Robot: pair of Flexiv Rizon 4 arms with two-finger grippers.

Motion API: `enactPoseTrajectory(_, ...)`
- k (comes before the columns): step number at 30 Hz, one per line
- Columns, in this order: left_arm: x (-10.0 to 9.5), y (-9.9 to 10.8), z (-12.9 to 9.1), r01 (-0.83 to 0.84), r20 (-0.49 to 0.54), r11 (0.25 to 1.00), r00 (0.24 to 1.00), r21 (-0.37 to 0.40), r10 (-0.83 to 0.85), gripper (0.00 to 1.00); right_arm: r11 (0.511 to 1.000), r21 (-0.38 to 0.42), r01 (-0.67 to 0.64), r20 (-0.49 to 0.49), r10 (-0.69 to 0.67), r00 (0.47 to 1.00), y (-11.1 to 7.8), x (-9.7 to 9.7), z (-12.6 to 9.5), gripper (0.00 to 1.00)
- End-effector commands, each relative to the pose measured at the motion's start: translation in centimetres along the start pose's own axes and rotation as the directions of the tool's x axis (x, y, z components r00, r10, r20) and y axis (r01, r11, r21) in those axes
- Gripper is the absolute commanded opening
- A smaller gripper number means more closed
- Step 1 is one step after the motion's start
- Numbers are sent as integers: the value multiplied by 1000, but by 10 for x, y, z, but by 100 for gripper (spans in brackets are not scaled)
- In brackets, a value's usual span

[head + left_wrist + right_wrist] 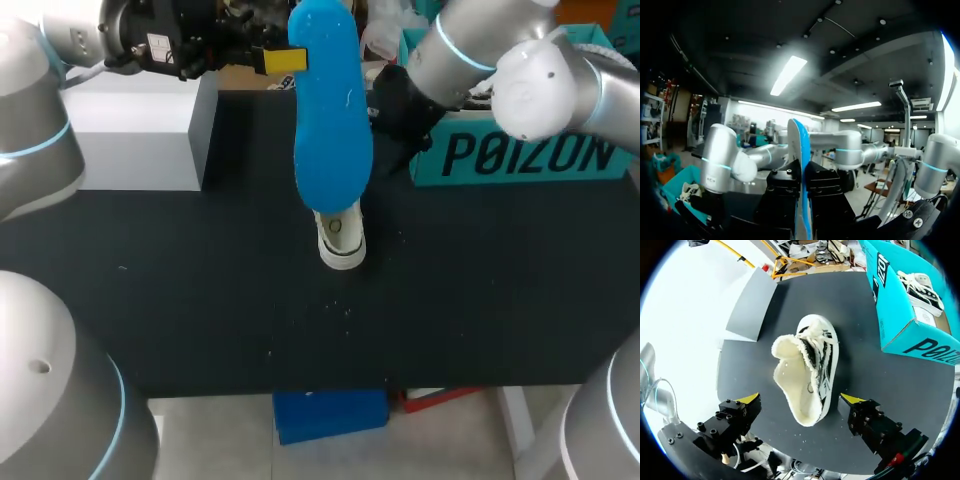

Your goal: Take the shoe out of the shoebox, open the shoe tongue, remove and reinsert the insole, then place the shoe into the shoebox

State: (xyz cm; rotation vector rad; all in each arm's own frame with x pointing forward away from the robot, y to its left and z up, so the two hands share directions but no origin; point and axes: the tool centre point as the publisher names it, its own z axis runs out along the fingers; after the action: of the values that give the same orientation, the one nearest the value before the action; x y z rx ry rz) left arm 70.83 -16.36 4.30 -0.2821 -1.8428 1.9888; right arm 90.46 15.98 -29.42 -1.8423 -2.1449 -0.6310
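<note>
My left end effector (298, 60) gripped a bright blue foam insole (332, 110), pinched edge-on between its black fingers and held upright above the black bench (180, 290). Beneath the insole, a white fleece-lined high-top shoe with white laces (807, 370) lay near the middle of the bench, its fleecy opening spread wide. My right end effector (801, 400) hung over the shoe, its yellow tips set wide on either side and apart from it. A teal cardboard shoebox (520, 160) stood at the bench's far right, with a second shoe (922, 285) inside. A white rectangular box (140, 125) sat at the far left.
</note>
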Motion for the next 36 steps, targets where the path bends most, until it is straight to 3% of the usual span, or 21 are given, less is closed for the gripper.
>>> enactPoseTrajectory(1,0,1,1,-2,3,1000,1000,-1,2,0,998,-55,-4,-177,-5,984,-6,-6,1,100)
enactPoseTrajectory(6,0,1,1,-2,3,1000,1000,-1,2,0,998,-55,-4,-177,-5,984,-6,-6,1,100)
enactPoseTrajectory(10,0,1,1,-2,3,1000,1000,-1,2,0,997,-63,-52,-269,33,963,-19,-10,-9,100)
enactPoseTrajectory(17,0,1,1,-2,3,1000,1000,-1,2,0,992,-91,-86,-385,45,922,-17,-2,-30,100)
enactPoseTrajectory(26,0,1,1,-2,3,1000,1000,-1,2,0,984,-105,-141,-449,80,890,-20,-2,-34,100)
enactPoseTrajectory(36,0,1,1,-2,3,1000,1000,-1,2,0,973,-50,-227,-625,147,767,-24,-3,-37,100)
